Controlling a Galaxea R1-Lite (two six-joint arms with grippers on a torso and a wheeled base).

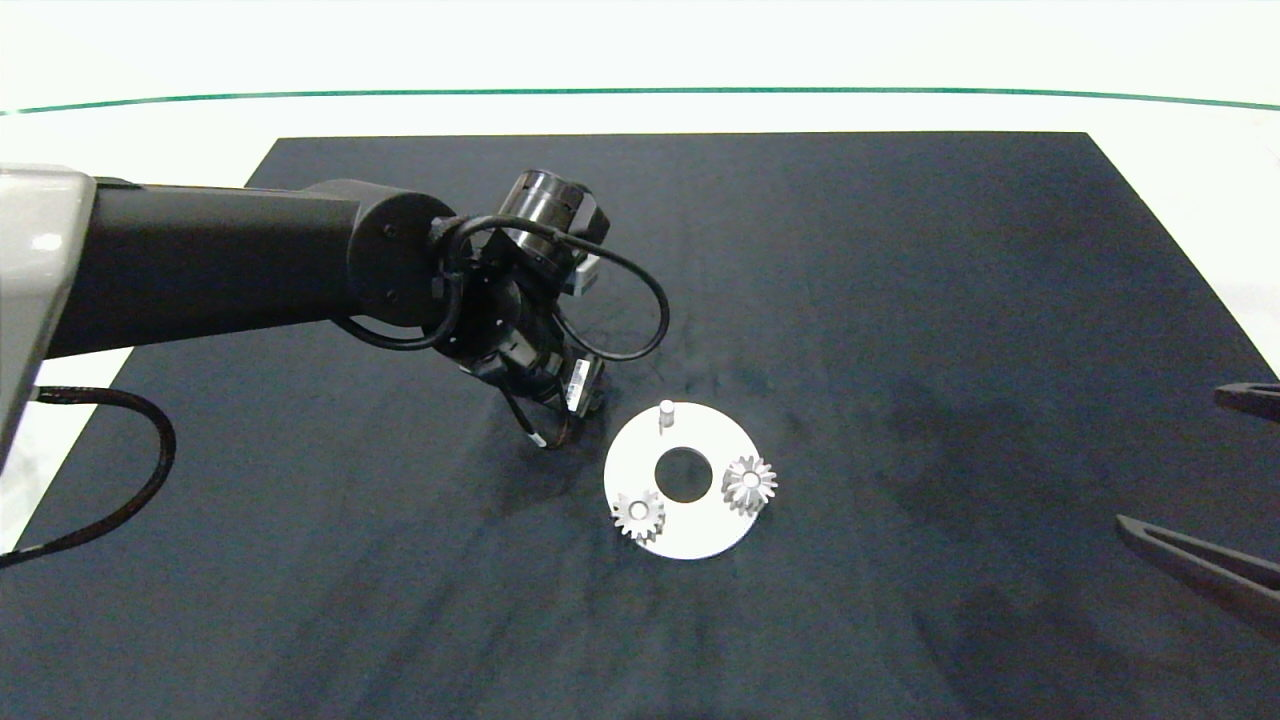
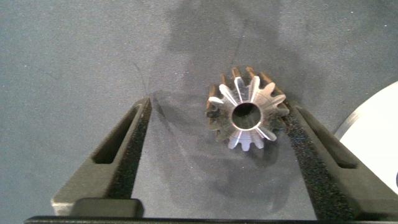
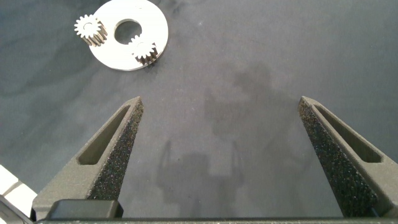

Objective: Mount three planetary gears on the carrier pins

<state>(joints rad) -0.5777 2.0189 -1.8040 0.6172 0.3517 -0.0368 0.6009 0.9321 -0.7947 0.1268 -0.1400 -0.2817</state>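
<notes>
A flat white ring-shaped disc (image 1: 692, 532) lies on the dark mat, with its carrier pins upright. Two planetary gears (image 1: 638, 515) (image 1: 749, 483) sit on pins, and the far pin (image 1: 666, 412) is bare. My left gripper (image 1: 545, 425) hangs just left of the disc, and its wrist hides what lies below it in the head view. In the left wrist view that gripper (image 2: 219, 107) is open around a third gear (image 2: 247, 115), which lies flat on the mat close to one finger (image 2: 317, 146). The disc's edge (image 2: 376, 124) shows beside it. My right gripper (image 3: 220, 102) is open and holds nothing.
The dark mat (image 1: 900, 300) covers most of the white table. The right gripper (image 1: 1170, 460) is parked at the mat's right edge, far from the disc (image 3: 155, 25). A green line (image 1: 640, 92) crosses the table at the back.
</notes>
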